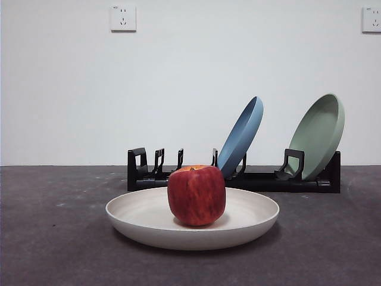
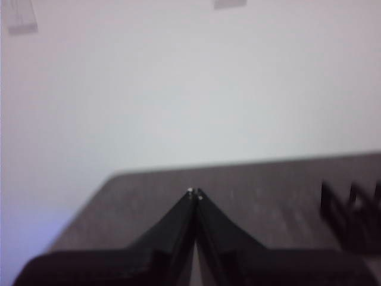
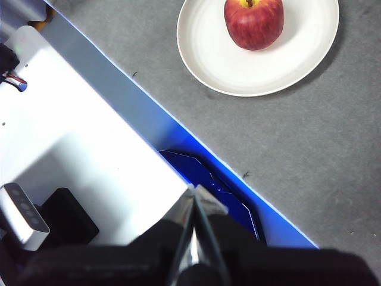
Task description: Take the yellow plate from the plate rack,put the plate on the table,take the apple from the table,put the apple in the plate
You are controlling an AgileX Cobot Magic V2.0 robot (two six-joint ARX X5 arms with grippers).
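The cream yellow plate (image 1: 143, 217) lies flat on the dark grey table (image 1: 47, 238), in front of the black plate rack (image 1: 262, 179). The red apple (image 1: 196, 195) stands upright in the middle of the plate. Both also show in the right wrist view: the plate (image 3: 226, 59) and the apple (image 3: 254, 22). My left gripper (image 2: 194, 193) is shut and empty, above the table, with the rack's end (image 2: 351, 208) off to one side. My right gripper (image 3: 194, 193) is shut and empty, held over the table's edge, well away from the plate. Neither gripper shows in the front view.
A blue plate (image 1: 241, 136) and a pale green plate (image 1: 320, 134) lean in the rack's slots. A white robot base (image 3: 77, 149) with a blue-lit edge lies beside the table in the right wrist view. A white wall with sockets (image 1: 123, 18) stands behind.
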